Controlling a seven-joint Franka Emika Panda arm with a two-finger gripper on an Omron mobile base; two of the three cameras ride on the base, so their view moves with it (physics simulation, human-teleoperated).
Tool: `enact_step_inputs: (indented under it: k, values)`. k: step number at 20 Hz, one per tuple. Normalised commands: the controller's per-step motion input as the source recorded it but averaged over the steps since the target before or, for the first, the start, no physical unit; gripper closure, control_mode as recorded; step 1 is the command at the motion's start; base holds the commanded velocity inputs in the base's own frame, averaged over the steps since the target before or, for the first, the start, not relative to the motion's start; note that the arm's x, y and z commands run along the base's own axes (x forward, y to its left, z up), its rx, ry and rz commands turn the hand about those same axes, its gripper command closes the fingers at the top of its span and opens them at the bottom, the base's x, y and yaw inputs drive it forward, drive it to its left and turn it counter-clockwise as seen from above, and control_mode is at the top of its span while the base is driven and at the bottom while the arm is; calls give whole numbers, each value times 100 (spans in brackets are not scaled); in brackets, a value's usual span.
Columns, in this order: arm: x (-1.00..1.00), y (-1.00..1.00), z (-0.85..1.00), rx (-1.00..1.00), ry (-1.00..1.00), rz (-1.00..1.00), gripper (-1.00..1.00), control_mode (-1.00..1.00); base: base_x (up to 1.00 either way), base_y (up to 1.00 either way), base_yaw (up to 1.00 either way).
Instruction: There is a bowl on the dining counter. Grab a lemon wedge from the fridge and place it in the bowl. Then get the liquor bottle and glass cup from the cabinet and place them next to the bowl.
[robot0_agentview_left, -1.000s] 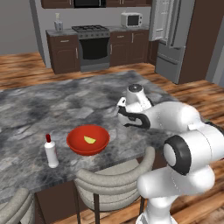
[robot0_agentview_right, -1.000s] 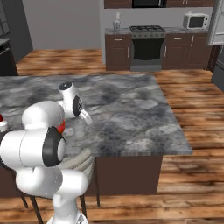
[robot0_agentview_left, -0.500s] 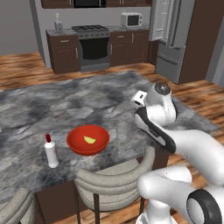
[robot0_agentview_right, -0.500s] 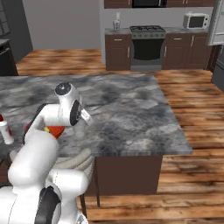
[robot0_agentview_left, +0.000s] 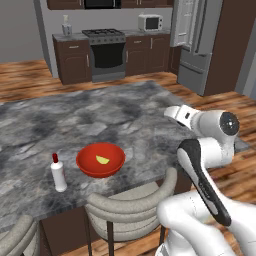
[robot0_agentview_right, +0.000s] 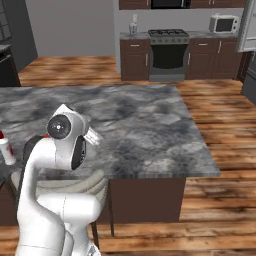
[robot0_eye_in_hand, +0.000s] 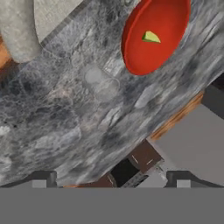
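Note:
The red bowl (robot0_agentview_left: 100, 160) sits near the front edge of the grey marble dining counter (robot0_agentview_left: 75, 120), and a yellow lemon wedge (robot0_agentview_left: 102, 160) lies inside it. A white liquor bottle (robot0_agentview_left: 58, 172) with a red cap stands upright just left of the bowl. In the hand view, a clear glass cup (robot0_eye_in_hand: 99, 83) stands on the counter beside the bowl (robot0_eye_in_hand: 153, 39), in which the lemon wedge (robot0_eye_in_hand: 151, 37) shows. My gripper (robot0_agentview_left: 171, 111) hangs above the counter to the bowl's right. It (robot0_eye_in_hand: 111, 179) is open, with nothing between its fingers.
Grey upholstered chairs (robot0_agentview_left: 130, 205) are tucked under the counter's front edge. A stove (robot0_agentview_left: 106, 52), dark cabinets and a microwave (robot0_agentview_left: 150, 22) line the back wall. The fridge (robot0_agentview_left: 192, 45) stands at the back right with its door open. Wooden floor lies to the counter's right.
The arm has swung to the right and pulled back from the spot beside the bowl. The gripper stays open and empty. Bowl, lemon wedge and bottle have not moved.

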Motion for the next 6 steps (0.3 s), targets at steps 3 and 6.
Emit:
enact_step_inputs:
  k: [3,6]
  values:
    - [-97,0,70,0,-36,15,-100,-100,0,0,0]
    - [-99,0,59,0,-37,14,-100,-100,0,0,0]
